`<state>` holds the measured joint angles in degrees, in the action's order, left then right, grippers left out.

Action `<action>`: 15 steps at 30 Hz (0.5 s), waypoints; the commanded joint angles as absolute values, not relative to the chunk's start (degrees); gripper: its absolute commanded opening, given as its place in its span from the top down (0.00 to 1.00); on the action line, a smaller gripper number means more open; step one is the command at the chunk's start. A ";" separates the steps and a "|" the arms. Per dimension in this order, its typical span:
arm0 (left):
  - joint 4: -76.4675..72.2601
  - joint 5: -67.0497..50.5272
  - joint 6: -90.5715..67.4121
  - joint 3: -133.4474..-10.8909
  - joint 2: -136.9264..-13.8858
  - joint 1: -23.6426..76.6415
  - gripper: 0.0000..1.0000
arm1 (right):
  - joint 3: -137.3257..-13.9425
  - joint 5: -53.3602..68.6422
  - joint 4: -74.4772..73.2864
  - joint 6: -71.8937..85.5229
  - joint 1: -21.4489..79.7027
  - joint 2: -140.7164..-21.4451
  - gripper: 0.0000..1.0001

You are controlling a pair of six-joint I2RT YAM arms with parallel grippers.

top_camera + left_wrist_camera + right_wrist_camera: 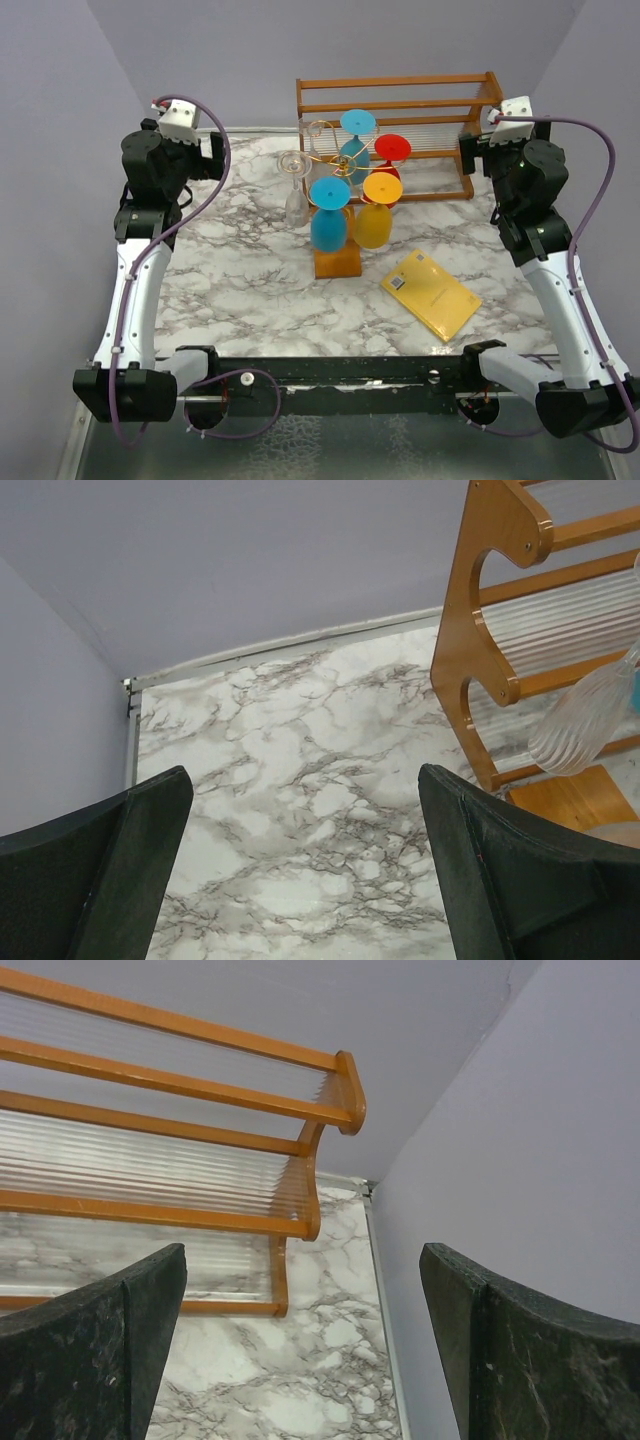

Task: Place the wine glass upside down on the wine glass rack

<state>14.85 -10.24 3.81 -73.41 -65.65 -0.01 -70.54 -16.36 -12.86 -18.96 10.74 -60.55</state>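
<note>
— How do your claws stand?
— Both are released. My left claw (303, 780) is spread wide and grips nothing, with only the marble table (300, 820) between its fingers (100, 870). My right claw (303, 1255) is just as wide and grips nothing either.

— What lies nearest each?
— At two o'clock from the left claw is the end panel of the wooden shelf (480, 630). Past it is the ribbed bowl of the clear wine glass (585, 720). The shelf's other end, with tiers of ribbed clear sheet, is at eleven o'clock from the right claw. The wall (520, 1110) is at three.

— Where is the glass?
— From above, it hangs upside down on the wine glass rack (337, 265), on the nine o'clock side. Four more hang bowl-down around the gold wire: a blue glass (357, 123) at twelve, a red glass (392, 148) at two, a yellow glass (373, 225) at four and a second blue glass (328, 230) at seven. The shelf stands just behind.

— Edges and room?
— The table's far edge meets the wall behind the shelf. Bare marble lies between my left claw and the clear glass. More bare marble runs from the rack toward six o'clock, down to the black bar (340, 370) by my bases. A yellow packet (430, 293) lies flat at four o'clock of the rack, apart from it.
</note>
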 commanded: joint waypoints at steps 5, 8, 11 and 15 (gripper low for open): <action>13.96 -6.62 2.43 -71.26 -59.67 -0.35 0.01 | -71.35 -13.99 -16.37 -15.67 10.31 -55.91 0.00; 14.08 -5.99 2.24 -70.86 -57.27 -0.35 0.01 | -70.45 -14.21 -17.38 -15.56 10.32 -52.98 0.00; 15.71 -5.47 2.96 -72.16 -55.44 -0.35 0.01 | -69.91 -13.48 -19.24 -16.29 10.37 -50.24 0.00; 18.57 -4.72 3.51 -72.84 -53.30 -0.35 0.01 | -69.52 -13.79 -20.36 -17.31 10.37 -48.28 0.00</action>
<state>15.88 -6.83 3.31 -71.50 -55.61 -0.01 -70.54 -14.87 -17.76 -16.75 10.74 -49.98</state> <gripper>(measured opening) 0.991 0.994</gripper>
